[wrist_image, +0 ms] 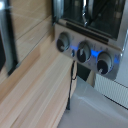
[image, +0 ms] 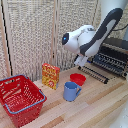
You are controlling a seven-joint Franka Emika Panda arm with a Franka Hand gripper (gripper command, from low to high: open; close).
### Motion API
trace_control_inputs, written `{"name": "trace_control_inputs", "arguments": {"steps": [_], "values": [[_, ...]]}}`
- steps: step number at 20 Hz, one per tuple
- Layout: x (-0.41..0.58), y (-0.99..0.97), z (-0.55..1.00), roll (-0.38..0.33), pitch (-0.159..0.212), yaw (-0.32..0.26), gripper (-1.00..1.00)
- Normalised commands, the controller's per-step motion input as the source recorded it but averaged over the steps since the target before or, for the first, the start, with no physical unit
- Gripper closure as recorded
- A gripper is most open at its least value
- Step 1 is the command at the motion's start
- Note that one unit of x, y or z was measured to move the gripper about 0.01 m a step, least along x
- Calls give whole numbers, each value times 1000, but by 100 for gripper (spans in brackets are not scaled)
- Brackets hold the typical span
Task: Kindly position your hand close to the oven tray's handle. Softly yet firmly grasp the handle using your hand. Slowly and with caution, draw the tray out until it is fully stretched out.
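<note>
- End effector (image: pixel 80 62) hung at the end of the bulky white arm (image: pixel 95 35), well above the counter (image: pixel 95 107) and just beside the near end of the oven tray (image: pixel 111 63); finger spread could not be told, and nothing seen held (fingers lost in blur in the exterior view, out of the wrist view).
- Oven tray of thin grey wires lay drawn forward from the oven (image: pixel 117 47) at the exterior view's right.
- Dark flat panel with a long bar (image: pixel 94 73) sloped below the tray.
- Three round knobs (wrist_image: pixel 84 51) showed on the oven's front in the wrist view.
- Red bowl (image: pixel 77 78), blue mug (image: pixel 70 91), yellow box (image: pixel 50 75) and red basket (image: pixel 20 98) stood on the counter, well apart from the end effector.
</note>
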Motion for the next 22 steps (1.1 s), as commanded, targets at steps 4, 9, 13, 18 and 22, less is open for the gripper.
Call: {"name": "trace_control_inputs", "arguments": {"steps": [4,9,13,18,22], "values": [[295,-680,0,-147,-13,1,-100],[361,-531,-93,-109,0,0,-100],[225,-558,-249,-78,0,0,-100],[26,-638,-297,-47,-19,-4,-100],[-41,-611,-83,-20,-27,-8,-100]]}}
